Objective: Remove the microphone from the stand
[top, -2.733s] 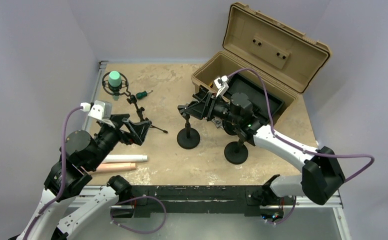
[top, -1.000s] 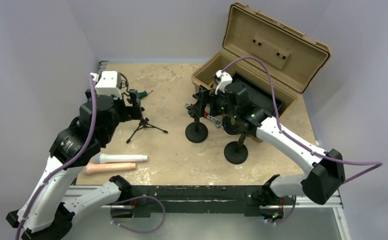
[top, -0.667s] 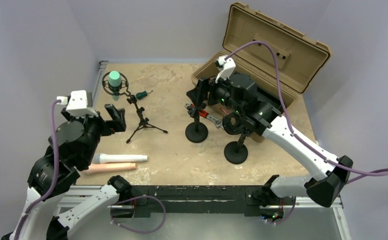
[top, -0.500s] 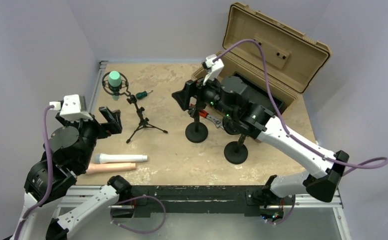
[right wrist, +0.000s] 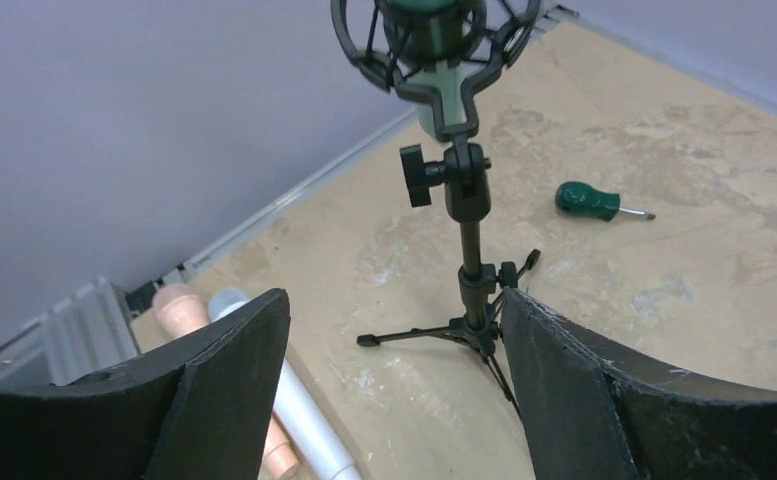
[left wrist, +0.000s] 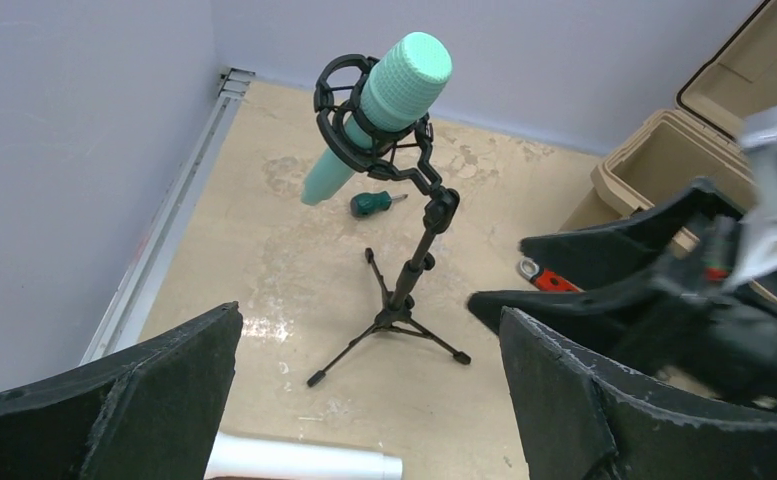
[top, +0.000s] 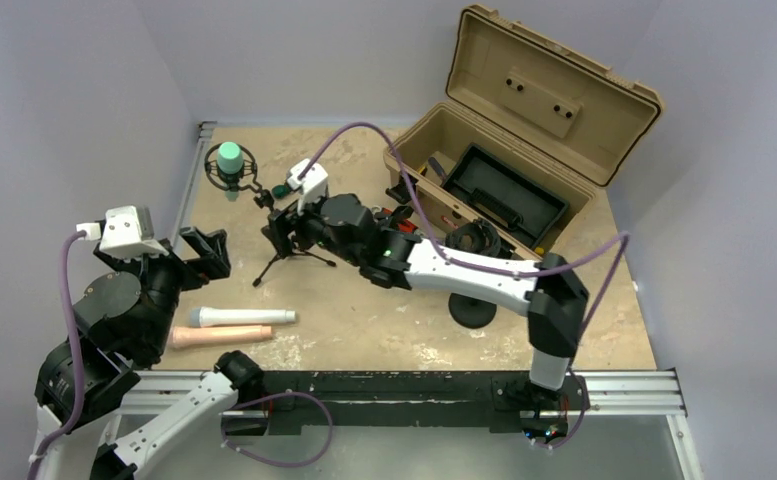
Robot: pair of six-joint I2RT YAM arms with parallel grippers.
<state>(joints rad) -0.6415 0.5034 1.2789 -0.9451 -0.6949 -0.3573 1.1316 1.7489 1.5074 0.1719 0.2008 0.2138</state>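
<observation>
Mint-green cylindrical microphone [left wrist: 384, 95] held in black tripod stand [left wrist: 416, 265], far left. Left gripper [top: 204, 247] spread wide, nothing gripped, near-left of stand. Right gripper [top: 282, 232] spread wide, nothing gripped, close beside stand.

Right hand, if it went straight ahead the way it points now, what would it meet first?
Probably the stand's upright pole, which the right wrist view shows ahead of the open right hand, below the microphone. Depth is hard to judge.
</observation>
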